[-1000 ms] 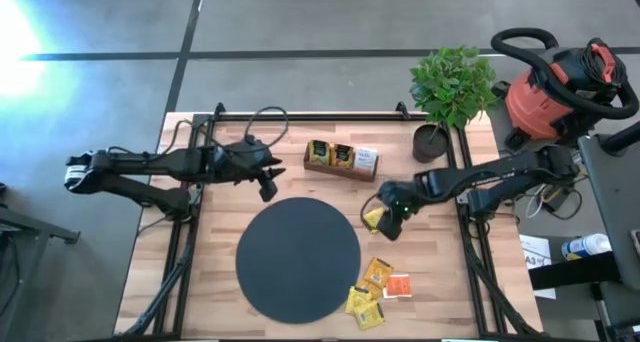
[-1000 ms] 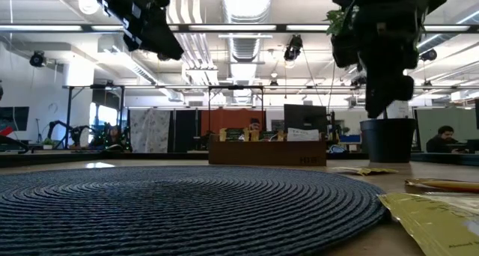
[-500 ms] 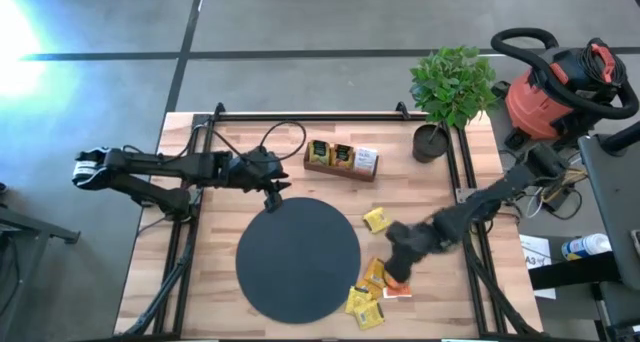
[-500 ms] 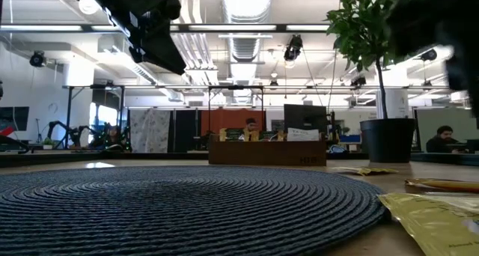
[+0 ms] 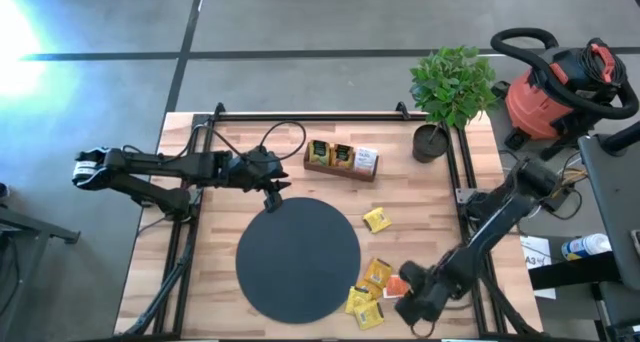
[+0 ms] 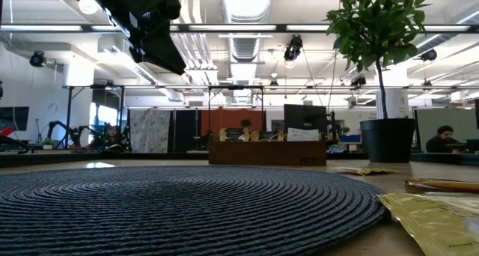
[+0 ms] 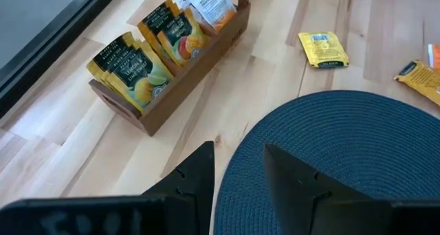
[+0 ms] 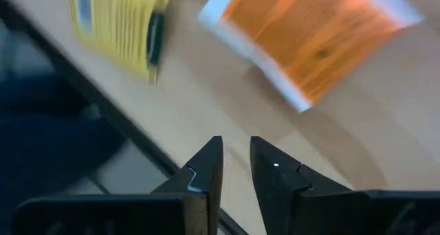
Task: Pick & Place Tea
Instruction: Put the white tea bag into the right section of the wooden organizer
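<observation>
Tea sachets (image 5: pixel 372 285) lie loose by the black mat's (image 5: pixel 298 258) near-right edge; right gripper (image 5: pixel 418 304), nearly closed and empty, hovers beside the orange-red one (image 8: pixel 313 39) in approach, needing to open first.

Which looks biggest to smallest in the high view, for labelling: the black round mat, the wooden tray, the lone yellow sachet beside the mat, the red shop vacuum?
1. black round mat
2. red shop vacuum, partly cut off, so unsure
3. wooden tray
4. lone yellow sachet
</observation>
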{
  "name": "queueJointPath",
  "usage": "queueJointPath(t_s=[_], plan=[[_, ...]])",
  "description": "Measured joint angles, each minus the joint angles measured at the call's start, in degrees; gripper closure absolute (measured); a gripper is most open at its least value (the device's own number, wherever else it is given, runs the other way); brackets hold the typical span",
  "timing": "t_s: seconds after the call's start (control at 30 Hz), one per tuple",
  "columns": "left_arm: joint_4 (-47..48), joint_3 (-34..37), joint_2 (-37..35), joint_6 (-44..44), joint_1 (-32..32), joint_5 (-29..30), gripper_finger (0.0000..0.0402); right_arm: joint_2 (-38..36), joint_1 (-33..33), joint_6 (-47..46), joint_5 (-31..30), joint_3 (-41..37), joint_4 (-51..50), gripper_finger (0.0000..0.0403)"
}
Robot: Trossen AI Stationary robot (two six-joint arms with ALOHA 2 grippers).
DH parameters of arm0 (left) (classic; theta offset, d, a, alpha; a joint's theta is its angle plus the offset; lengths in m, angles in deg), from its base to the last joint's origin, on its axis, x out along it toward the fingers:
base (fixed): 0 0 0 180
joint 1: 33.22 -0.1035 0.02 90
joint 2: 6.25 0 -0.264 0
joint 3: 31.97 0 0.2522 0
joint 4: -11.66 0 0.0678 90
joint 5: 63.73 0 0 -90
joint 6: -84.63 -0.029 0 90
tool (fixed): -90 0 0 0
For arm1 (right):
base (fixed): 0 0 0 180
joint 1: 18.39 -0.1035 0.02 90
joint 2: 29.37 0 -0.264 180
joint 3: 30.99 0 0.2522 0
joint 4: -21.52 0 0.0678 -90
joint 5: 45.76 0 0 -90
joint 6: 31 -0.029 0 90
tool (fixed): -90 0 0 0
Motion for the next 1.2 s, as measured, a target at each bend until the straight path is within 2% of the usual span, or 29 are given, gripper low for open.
queueJointPath(t_s=[0.1,0.17,0.27,0.4,0.53,0.67,0.83,1.03,1.2], plan=[[0.02,0.00,0.00,-0.03,0.11,-0.04,0.0282,6.79,-0.43,10.25,5.99,6.45,-3.73,0.0330],[0.00,0.00,0.00,-0.12,0.24,-0.06,0.0282,11.87,-0.84,15.93,7.90,11.52,-8.74,0.0325],[0.02,0.00,0.00,-0.13,0.51,-0.05,0.0282,18.00,-0.97,18.40,8.11,18.55,-17.66,0.0305],[0.00,0.00,-0.02,-0.30,0.66,-0.06,0.0282,24.16,-0.93,18.68,8.02,26.36,-29.83,0.0260],[0.02,0.00,-0.02,-0.99,0.70,-0.08,0.0282,26.69,-1.61,21.54,5.27,31.54,-34.38,0.0208],[0.03,0.00,-0.02,-1.62,0.68,-0.08,0.0282,26.46,-2.32,21.61,-0.14,32.88,-34.67,0.0166],[0.00,0.00,-0.02,-1.64,0.68,-0.08,0.0282,25.99,-2.25,24.42,-4.50,32.66,-37.93,0.0139],[0.02,0.00,-0.02,-1.62,0.68,-0.08,0.0282,25.98,-1.95,35.68,-4.85,31.93,-34.56,0.0141],[0.02,0.00,-0.02,-1.20,0.68,-0.08,0.0282,26.25,-1.37,37.48,-6.04,31.03,-34.78,0.0160]])
